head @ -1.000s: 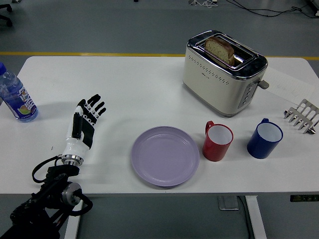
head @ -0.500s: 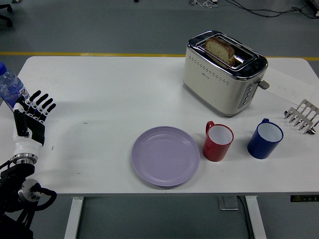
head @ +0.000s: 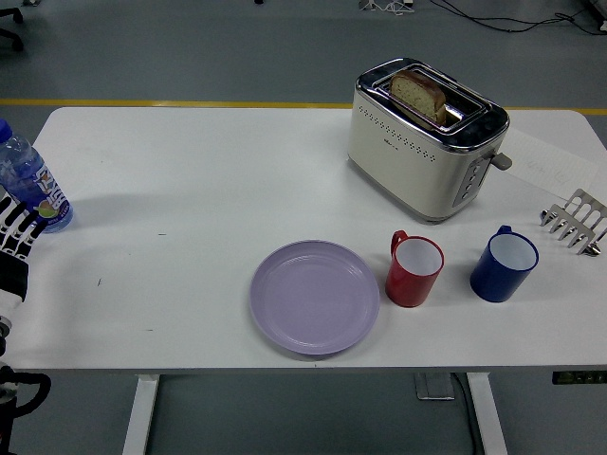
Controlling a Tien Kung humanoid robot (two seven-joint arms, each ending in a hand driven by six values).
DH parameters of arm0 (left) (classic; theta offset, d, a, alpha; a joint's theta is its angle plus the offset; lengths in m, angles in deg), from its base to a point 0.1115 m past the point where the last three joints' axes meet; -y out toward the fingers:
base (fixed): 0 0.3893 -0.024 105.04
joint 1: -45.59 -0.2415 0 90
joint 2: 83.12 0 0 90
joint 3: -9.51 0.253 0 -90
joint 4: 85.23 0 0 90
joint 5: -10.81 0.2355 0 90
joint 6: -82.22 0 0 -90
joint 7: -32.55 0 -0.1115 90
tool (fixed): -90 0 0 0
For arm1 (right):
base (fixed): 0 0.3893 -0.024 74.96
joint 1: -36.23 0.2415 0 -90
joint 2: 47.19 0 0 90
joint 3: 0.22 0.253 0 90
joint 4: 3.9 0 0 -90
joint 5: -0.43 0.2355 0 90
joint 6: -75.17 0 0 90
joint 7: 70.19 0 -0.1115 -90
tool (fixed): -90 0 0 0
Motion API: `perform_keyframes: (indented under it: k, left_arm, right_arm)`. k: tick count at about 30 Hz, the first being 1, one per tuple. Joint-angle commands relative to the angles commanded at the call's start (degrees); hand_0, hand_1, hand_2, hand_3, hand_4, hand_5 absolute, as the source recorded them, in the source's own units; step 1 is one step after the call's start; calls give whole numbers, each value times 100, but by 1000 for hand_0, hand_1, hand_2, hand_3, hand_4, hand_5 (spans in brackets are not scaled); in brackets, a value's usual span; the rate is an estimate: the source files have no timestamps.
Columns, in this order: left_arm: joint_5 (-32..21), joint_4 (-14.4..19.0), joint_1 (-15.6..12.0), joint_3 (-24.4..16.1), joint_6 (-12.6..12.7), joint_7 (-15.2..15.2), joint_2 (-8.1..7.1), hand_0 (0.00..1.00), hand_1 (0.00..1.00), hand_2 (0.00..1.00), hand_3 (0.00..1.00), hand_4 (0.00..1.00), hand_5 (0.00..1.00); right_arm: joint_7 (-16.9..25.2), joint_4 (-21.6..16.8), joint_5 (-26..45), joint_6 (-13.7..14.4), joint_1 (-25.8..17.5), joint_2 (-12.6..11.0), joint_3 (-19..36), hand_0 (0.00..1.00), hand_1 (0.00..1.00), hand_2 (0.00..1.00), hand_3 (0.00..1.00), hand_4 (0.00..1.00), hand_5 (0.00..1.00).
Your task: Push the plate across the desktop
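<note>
A lilac plate [head: 315,297] lies flat near the table's front edge, a little left of centre. My left hand [head: 13,237] shows only at the far left edge, far from the plate, with its fingers extended and holding nothing; most of it is cut off by the frame. My right hand is out of view.
A red mug [head: 414,269] stands just right of the plate, a blue mug [head: 504,263] further right. A toaster [head: 424,137] with bread is at the back. A water bottle [head: 28,180] stands at the far left, a metal toast rack [head: 575,223] at the far right.
My left hand has pulled back leftward, from the table's left part to the frame's left edge. The plate and mugs have not moved.
</note>
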Motion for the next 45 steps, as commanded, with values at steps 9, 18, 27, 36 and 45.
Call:
perform_keyframes:
  k: [9,18,27,36,45]
  left_arm:
    - [-324,72,-98,-303,-592,-886,35,599,663,642,643,497,998]
    - [-411,60,-134,-257,-575,-920,59,598,666,644,646,499,998]
    - [-410,40,-127,-200,-551,-913,58,602,665,650,659,522,998]
    - [-423,50,-160,-248,-524,-914,76,603,668,651,662,526,998]
    - [-402,22,-109,-261,-450,-915,95,606,667,653,665,528,998]
  right_arm:
    - [-1,0,2,11,-26,-11,-16,515,487,594,546,224,238]
    - [-13,0,-37,7,-47,-19,-12,515,487,594,545,225,239]
    - [-11,0,0,15,-52,-20,-51,516,488,594,545,226,240]
    - [-15,0,49,19,-32,-8,-88,516,488,595,545,225,241]
    - [-2,0,167,40,17,-20,-162,515,488,595,545,225,241]
